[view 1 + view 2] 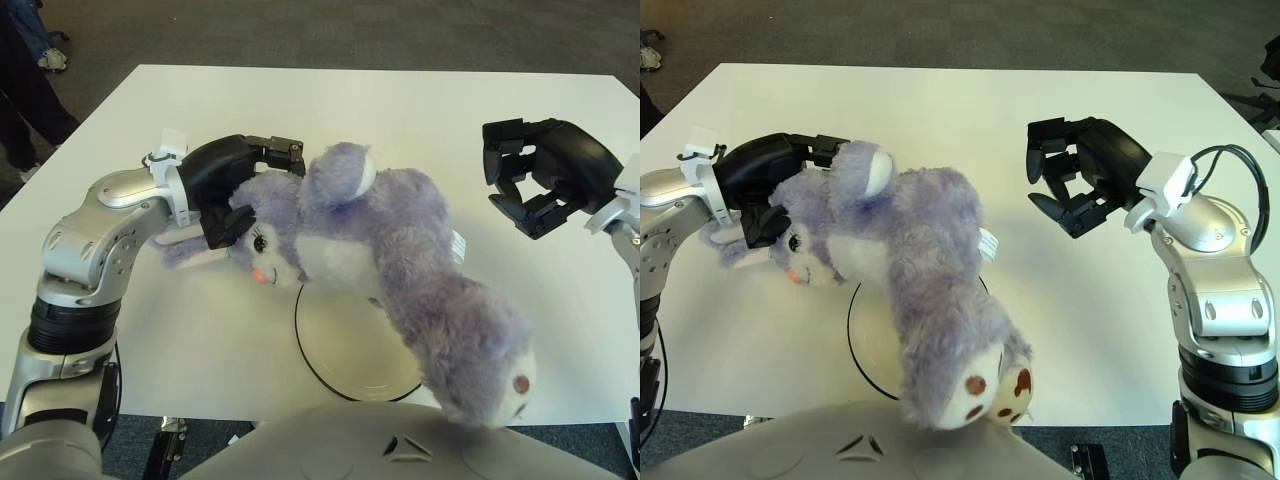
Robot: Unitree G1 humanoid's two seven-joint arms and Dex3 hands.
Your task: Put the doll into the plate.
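One doll, one plate, two hands. On the left, the left robot hand (245,185) grips the doll (400,260) at its head. The purple doll hangs across the white tabletop (400,110), its body stretched over the plate (340,350) and hiding much of the rim, feet toward the near edge. Well to the right, the right robot hand (1065,185) hovers with fingers spread, holding nothing.

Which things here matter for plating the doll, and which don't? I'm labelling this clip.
In the job:
doll, its head held by the left hand
plate, partly under the doll

Not in the job:
right hand, open, right of the doll
table
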